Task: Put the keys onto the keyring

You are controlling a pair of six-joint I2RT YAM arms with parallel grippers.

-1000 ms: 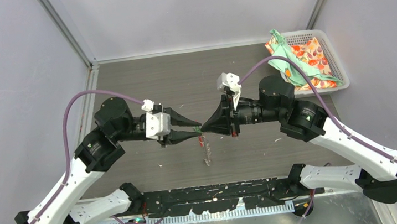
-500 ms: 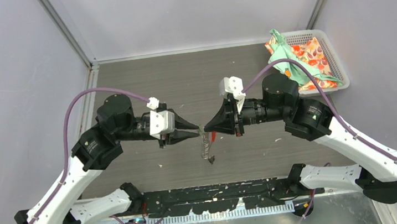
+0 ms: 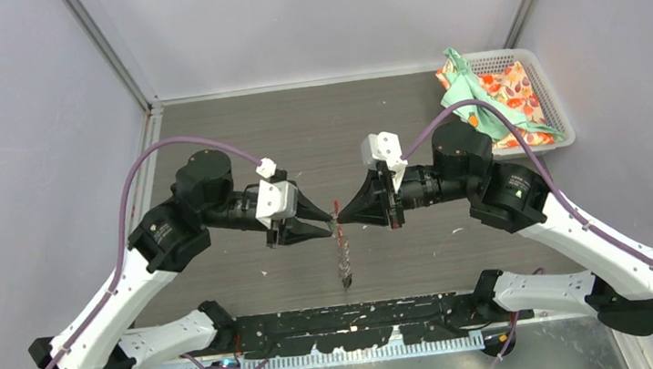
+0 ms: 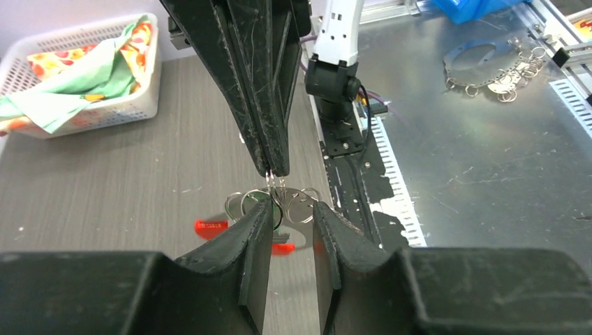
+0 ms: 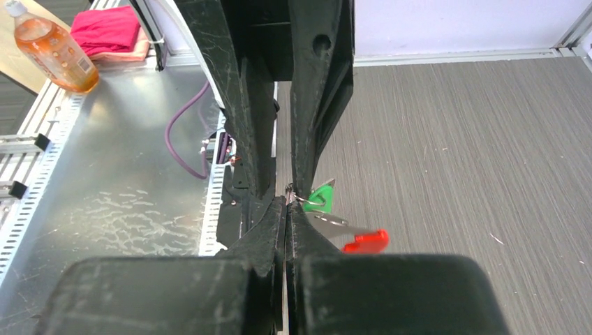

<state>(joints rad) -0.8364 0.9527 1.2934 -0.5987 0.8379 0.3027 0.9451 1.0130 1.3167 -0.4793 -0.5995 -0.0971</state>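
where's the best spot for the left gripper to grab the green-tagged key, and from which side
Probably its flat green tag: the broad faces suit a pinch, and it sticks out beside the keyring that the shut right gripper pinches. Bring the left gripper in from its own side, opposite the right one.

The keyring (image 3: pixel 343 254) hangs in the air above the worktop (image 3: pixel 236 139), a grey chain-like strand drooping straight down, its red tab (image 5: pixel 366 241) near the top. 1 green-tagged key (image 5: pixel 320 196) sits tilted just beside that tab. The black-tagged key cannot be made out.
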